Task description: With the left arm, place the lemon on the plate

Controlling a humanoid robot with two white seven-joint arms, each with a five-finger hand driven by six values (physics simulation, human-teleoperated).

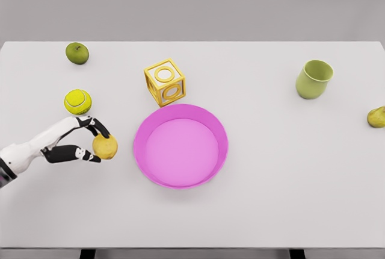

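Observation:
A yellow lemon (106, 147) is held above the table just left of the pink plate (180, 182). My left hand (90, 141) comes in from the lower left, its dark fingers curled around the lemon's left side, thumb below and fingers above. A small gap separates the lemon from the plate's left rim. The plate holds nothing. The right arm is out of view.
A tennis ball (78, 101) lies just above my left hand. A green apple (77, 53) is at the far left back. A yellow hollow cube (164, 82) stands behind the plate. A green cup (314, 79) and a pear (377, 117) are on the right.

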